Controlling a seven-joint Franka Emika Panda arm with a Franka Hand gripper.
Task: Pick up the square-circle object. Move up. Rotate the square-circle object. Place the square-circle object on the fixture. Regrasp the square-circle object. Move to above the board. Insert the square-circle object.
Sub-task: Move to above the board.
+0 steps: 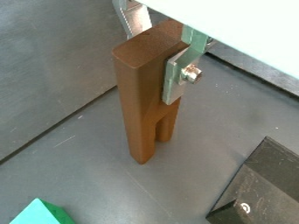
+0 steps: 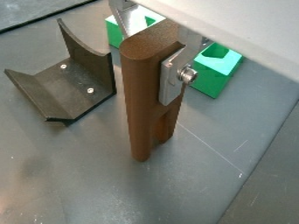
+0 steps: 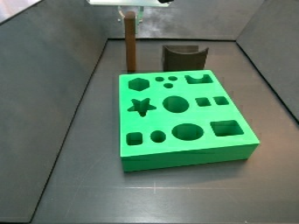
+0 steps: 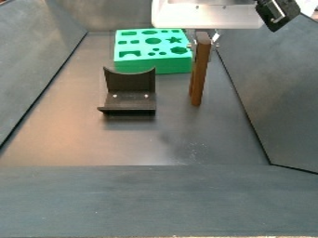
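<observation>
The square-circle object (image 1: 142,96) (image 2: 142,96) is a dark brown elongated block, and it stands upright with its two legs pointing down. My gripper (image 1: 158,42) (image 2: 152,45) is shut on its upper end, one silver finger (image 1: 177,74) on each side. Both side views show the object (image 3: 129,45) (image 4: 196,74) under the gripper (image 3: 131,12) (image 4: 202,35), its lower end at or just above the floor. Beside it sits the fixture (image 3: 184,56) (image 4: 128,90), apart from it. The green board (image 3: 181,114) (image 4: 155,48) lies close by.
The fixture (image 1: 263,188) (image 2: 65,74) and a corner of the board (image 1: 41,214) (image 2: 216,70) show in both wrist views. Grey sloping walls (image 3: 70,61) (image 4: 248,84) enclose the floor on both sides.
</observation>
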